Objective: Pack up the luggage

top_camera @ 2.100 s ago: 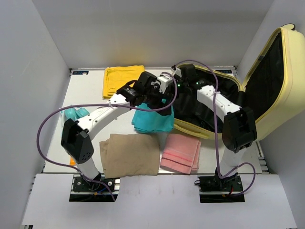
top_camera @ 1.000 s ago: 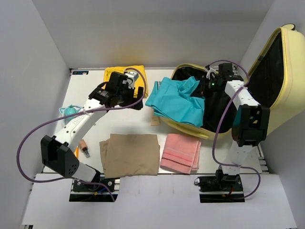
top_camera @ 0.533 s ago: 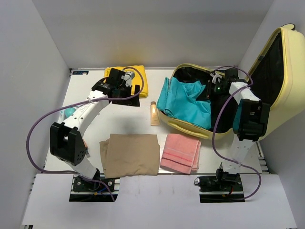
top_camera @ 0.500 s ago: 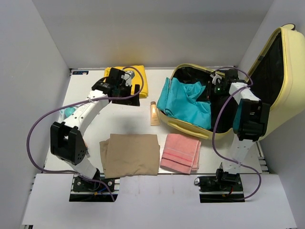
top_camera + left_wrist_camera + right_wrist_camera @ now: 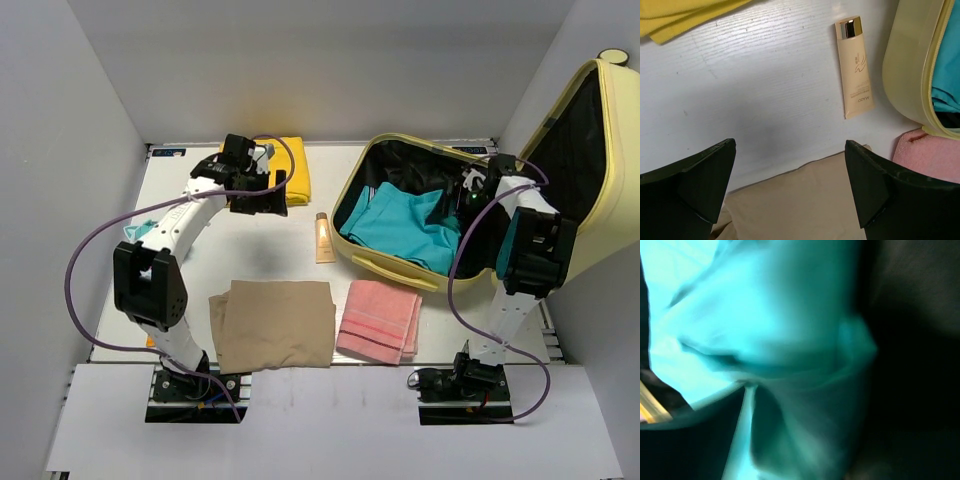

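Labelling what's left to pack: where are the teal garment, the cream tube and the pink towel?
teal garment [image 5: 400, 225]: top view, middle of the crumpled cloth.
cream tube [image 5: 855, 67]: left wrist view, middle of its body.
pink towel [image 5: 380, 320]: top view, centre of the folded stack.

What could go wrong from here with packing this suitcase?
The teal cloth lies bunched in the luggage, right by the right gripper. It could snag and get dragged out if that arm pulls away. The cream tube lies flat, close beside the luggage wall, so the open left gripper may struggle to pinch it, or may bump the shell.
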Motion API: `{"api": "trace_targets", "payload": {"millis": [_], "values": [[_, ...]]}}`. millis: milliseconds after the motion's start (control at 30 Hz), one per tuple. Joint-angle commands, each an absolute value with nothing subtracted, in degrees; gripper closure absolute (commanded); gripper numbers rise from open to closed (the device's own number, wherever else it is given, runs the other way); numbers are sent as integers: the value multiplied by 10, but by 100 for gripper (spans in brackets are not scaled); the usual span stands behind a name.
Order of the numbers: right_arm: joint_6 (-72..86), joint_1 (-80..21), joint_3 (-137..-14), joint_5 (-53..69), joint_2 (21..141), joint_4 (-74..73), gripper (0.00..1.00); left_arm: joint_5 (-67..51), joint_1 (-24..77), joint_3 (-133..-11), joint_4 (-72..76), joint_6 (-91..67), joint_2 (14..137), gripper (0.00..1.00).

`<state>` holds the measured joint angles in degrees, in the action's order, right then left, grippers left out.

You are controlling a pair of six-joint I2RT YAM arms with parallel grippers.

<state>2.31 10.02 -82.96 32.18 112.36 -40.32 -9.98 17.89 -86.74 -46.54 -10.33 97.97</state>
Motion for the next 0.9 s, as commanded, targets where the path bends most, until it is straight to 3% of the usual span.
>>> {"api": "trace_targets", "payload": {"millis": [0,333,533,633,667,733,867], "values": [[9,102,-895,293,1119,-454,10,-117,170,-911,-475,-98,987,0],[3,69,-970,148,1054,-523,10,-117,169,-927,-483,-95,1003,0],[22,-16,-933,9,1011,-534,10,-100,170,-917,-488,-95,994,0],[33,-55,-911,-10,989,-525,24,-93,167,-906,-485,-93,986,0],[44,-60,-895,22,984,-506,37,-93,164,-896,-483,-93,984,0],[68,-77,-868,54,975,-502,50,-94,162,-885,-475,-98,977,0],[105,-83,-775,7,968,-450,52,-103,154,-870,-476,-102,974,0]]}}
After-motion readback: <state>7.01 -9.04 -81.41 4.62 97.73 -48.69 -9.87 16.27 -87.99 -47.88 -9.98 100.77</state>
